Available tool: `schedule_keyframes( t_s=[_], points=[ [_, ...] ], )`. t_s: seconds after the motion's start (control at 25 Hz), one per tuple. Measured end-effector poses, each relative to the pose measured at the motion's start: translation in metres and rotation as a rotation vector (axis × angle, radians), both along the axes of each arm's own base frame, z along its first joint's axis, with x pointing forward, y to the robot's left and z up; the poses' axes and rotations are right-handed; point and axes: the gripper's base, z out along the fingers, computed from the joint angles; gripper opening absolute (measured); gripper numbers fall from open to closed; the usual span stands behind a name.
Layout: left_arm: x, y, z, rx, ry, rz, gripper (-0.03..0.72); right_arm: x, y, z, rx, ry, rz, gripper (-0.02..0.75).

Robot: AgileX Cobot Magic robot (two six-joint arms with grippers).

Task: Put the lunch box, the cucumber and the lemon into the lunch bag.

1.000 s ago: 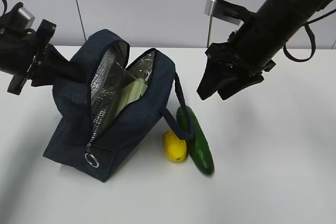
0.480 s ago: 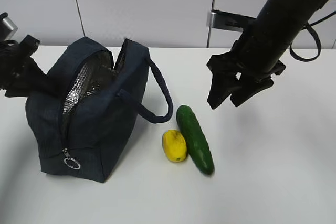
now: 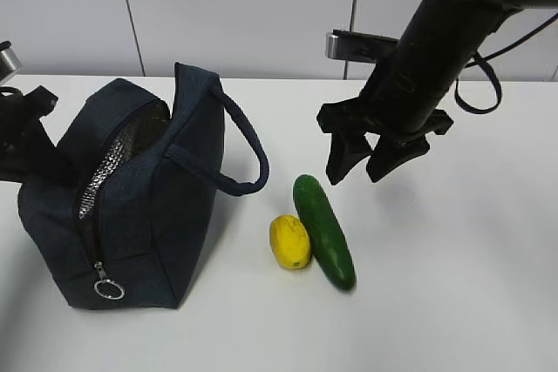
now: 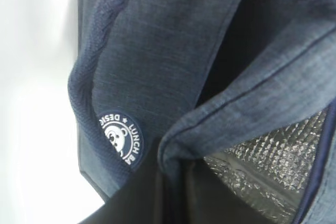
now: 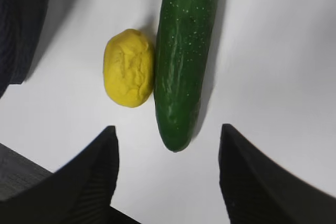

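The right gripper [image 3: 366,163] is being held spread above the cucumber [image 3: 323,231] and lemon [image 3: 289,241]. The lunch bag [image 3: 131,206] is being gripped by the left gripper [image 3: 30,150], its jaw state hidden.

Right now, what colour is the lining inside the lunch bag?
Silver, quilted foil lining inside the navy lunch bag; clearest in the left wrist view.

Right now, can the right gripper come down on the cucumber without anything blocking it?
Probably yes. The right gripper is open above the cucumber, with only bare table between. The lemon lies close against the cucumber's side, so a finger might bump it.
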Motion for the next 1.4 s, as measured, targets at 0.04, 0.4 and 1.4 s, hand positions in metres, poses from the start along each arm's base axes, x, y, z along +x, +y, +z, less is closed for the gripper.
schedule_keyframes(
  t_s=[0.04,0.4,1.4],
  points=[
    [0.0,0.0,0.0,0.002,0.0,-0.001,0.001,0.002,0.001,-0.004,0.004,0.005,-0.006,0.451],
    [0.0,0.0,0.0,0.001,0.0,0.001,0.001,0.019,0.009,-0.027,0.048,-0.025,-0.062,0.451],
    [0.0,0.0,0.0,-0.001,0.001,0.001,0.001,0.037,0.033,-0.089,-0.008,0.042,-0.021,0.457]
  ],
)
